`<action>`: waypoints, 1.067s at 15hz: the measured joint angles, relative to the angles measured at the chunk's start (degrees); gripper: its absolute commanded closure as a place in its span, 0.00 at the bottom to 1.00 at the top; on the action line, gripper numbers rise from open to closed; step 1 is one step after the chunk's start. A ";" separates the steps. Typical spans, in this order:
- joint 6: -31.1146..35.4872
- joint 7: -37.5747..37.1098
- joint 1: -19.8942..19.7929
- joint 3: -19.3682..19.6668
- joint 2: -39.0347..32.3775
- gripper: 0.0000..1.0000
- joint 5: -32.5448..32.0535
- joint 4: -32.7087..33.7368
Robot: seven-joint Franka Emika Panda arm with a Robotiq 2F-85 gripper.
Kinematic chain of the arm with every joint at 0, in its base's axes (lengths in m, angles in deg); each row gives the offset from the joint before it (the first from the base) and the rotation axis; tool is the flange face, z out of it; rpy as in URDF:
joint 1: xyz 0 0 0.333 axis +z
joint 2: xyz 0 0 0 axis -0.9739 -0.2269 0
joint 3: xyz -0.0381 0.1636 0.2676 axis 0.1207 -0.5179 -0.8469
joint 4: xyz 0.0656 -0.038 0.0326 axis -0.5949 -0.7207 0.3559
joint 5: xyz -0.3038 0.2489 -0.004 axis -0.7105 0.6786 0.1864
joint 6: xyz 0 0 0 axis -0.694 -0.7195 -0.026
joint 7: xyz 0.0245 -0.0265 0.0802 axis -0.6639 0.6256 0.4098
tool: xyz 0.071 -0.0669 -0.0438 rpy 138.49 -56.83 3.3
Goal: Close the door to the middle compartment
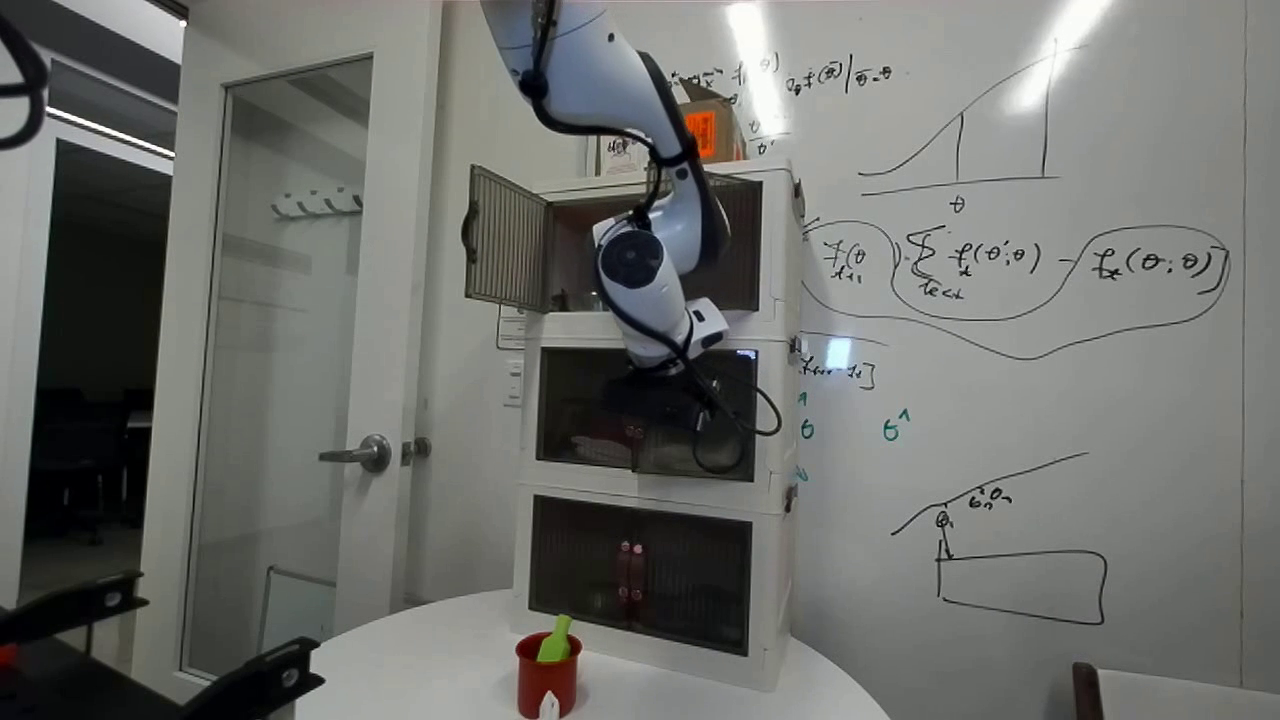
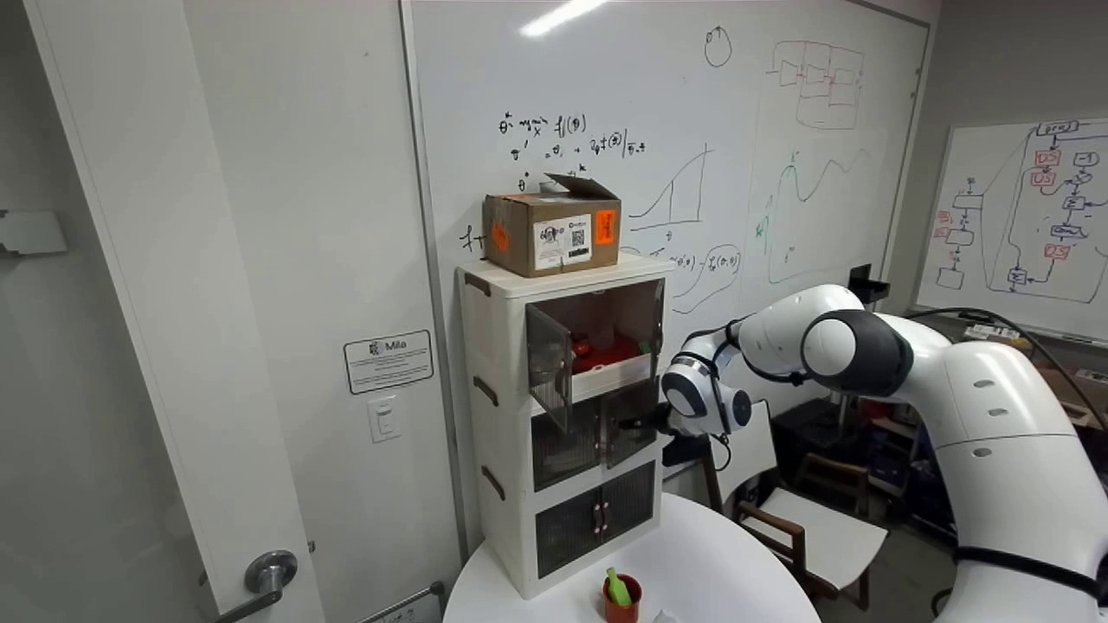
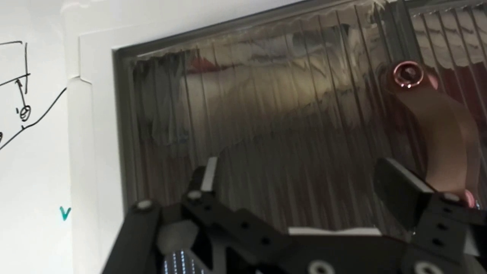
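The middle compartment [image 1: 585,400] of the white cabinet has two dark, see-through ribbed doors. In both exterior views, its door nearer the whiteboard [image 1: 662,462] [image 2: 629,452] looks slightly ajar at the handle edge; the other door [image 2: 563,446] looks shut. In the wrist view, the ribbed door [image 3: 247,114] fills the middle, with a curved brown-pink handle [image 3: 445,133] at the right. My gripper [image 3: 304,175] is open and empty in front of this door, one finger close to the handle. Contact with the door cannot be told. The gripper is dark against the door in an exterior view [image 2: 640,422].
The top compartment's door [image 1: 507,240] [image 2: 550,363] swings out above. The lowest doors [image 1: 640,570] are shut. A cardboard box [image 2: 554,229] sits on top. A red cup [image 1: 547,680] with a green tool stands on the round white table [image 1: 420,650]. A chair [image 2: 814,528] stands beside it.
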 measured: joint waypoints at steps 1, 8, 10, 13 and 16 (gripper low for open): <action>-0.34 0.83 0.24 0.01 -0.25 0.00 -0.50 -0.09; -2.41 5.37 2.32 1.23 -2.45 0.00 -4.12 2.07; -2.54 6.04 3.00 1.81 -2.98 0.00 -4.12 3.25; -2.54 6.93 3.78 2.50 -3.64 0.00 -4.02 4.55; -2.55 6.98 4.20 2.96 -3.91 0.00 -4.02 5.23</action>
